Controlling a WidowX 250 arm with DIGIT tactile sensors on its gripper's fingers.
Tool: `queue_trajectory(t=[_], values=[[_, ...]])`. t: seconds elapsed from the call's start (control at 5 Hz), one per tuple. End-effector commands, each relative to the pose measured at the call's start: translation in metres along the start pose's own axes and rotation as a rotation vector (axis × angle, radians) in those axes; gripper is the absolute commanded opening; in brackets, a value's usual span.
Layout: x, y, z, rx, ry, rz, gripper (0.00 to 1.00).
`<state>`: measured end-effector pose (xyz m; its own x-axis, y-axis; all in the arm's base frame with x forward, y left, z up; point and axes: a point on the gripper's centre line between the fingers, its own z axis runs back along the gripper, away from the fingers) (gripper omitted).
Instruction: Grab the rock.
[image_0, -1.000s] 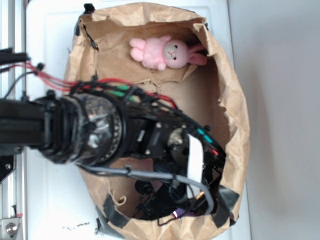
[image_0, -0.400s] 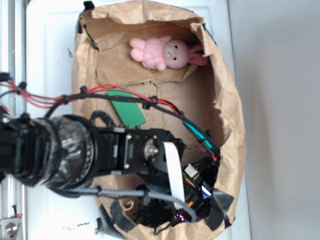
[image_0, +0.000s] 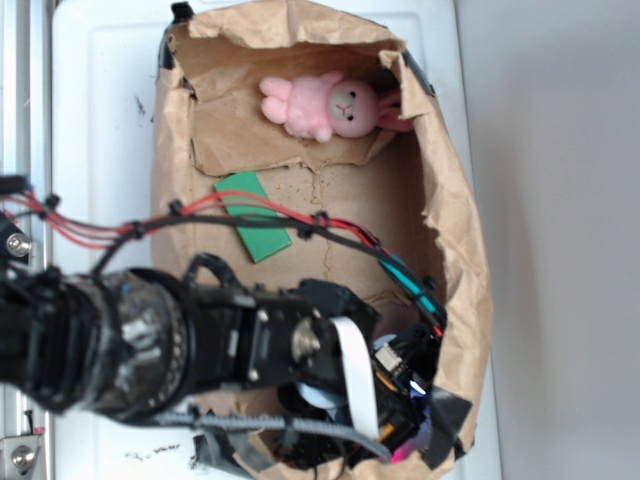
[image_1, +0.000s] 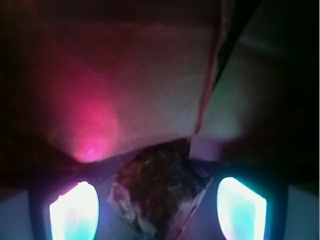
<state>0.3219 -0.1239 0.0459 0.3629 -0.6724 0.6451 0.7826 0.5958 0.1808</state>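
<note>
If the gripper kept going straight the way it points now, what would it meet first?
Probably the rough dark brown-black rock, lying between the two glowing fingers of the gripper. Just behind it stands the brown paper bag wall, though depth is unclear.

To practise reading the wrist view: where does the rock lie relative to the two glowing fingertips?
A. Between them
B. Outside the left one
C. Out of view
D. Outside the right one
A: the rock sits in the gap of the gripper, a glowing pad on either side.
</note>
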Motion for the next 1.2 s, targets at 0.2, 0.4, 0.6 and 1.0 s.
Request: queue_trajectory(t=[0.2,0.4,0.6,1.0], values=[[0.026,-0.012,0.013,-0.024,-0.012,-0.036,0.0],[0.026,-0.008,0.03,0.001,0.114,0.026,0.0],[0.024,0.001,0.042,0.075,0.32,0.193,0.0],[0.018,0.008,0.047,0.261,0.529,0.549,0.0]])
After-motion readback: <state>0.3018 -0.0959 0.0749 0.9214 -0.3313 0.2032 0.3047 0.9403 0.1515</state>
